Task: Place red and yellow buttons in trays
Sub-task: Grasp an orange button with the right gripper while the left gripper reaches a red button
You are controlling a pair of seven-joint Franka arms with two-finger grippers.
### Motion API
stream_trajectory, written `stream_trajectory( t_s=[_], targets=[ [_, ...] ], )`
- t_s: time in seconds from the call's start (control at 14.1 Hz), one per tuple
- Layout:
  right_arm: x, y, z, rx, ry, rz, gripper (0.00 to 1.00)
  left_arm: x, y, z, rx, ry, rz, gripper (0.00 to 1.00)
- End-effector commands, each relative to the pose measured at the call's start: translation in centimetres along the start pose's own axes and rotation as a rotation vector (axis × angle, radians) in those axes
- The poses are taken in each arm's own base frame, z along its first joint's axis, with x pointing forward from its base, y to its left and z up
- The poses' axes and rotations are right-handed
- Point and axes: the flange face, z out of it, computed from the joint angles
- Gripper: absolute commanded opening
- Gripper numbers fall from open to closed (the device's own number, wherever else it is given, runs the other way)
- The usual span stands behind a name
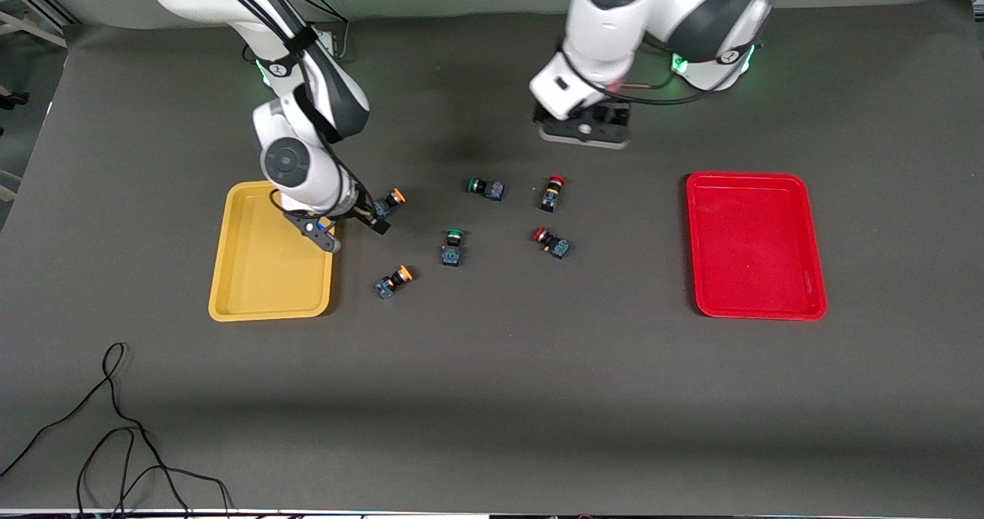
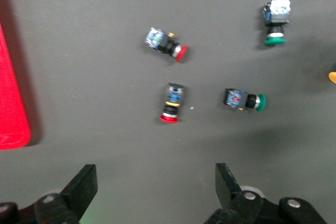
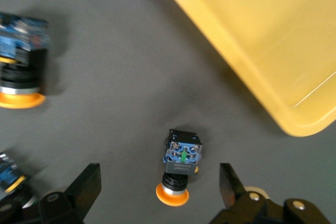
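Observation:
Two yellow-capped buttons lie beside the yellow tray [image 1: 269, 288]: one [image 1: 390, 201] farther from the front camera, one [image 1: 393, 281] nearer. My right gripper [image 1: 355, 231] is open, low over the farther one. In the right wrist view this button [image 3: 179, 169] lies between the open fingers [image 3: 89, 187], untouched, with the tray [image 3: 262, 35] close by. Two red-capped buttons [image 1: 552, 193] [image 1: 552, 244] lie mid-table, toward the red tray [image 1: 757, 246]. My left gripper [image 1: 584, 128] hangs open and empty above the mat; its wrist view shows both red buttons [image 2: 165, 44] [image 2: 172, 103] ahead of the fingers [image 2: 226, 182].
Two green-capped switches [image 1: 486, 187] [image 1: 453, 247] lie between the yellow and red buttons. Both trays hold nothing. Black cables [image 1: 115, 427] trail over the mat's corner nearest the front camera at the right arm's end.

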Motion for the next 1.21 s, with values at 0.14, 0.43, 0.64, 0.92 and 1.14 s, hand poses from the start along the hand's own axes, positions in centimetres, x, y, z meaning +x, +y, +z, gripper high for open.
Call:
stream_trajectory(
  t_s=[0.14,0.43,0.64,0.92,1.14],
  targets=[
    [-0.5,-0.1,4.7,-0.032,-0.029,0.04,1.0,0.2,1.2,8.5,0.005,0.02,0.027,1.0],
    [-0.8,0.6,6.3,-0.081,-0.051,0.035,0.95,0.2,1.6,17.8,0.011,0.014,0.084,1.0],
    [-0.8,0.7,6.2,-0.088,-0.054,0.03,0.35,0.2,2.1,23.3,0.037,0.03,0.094,1.0],
    [-0.4,0.6,4.6,-0.068,-0.043,0.031,0.1,0.6,1.9,26.3,0.046,0.04,0.098,0.99],
    [2.3,1.7,-1.1,-0.092,-0.061,0.026,0.09,1.1,1.5,26.3,0.046,0.042,0.078,0.45]
  ],
)
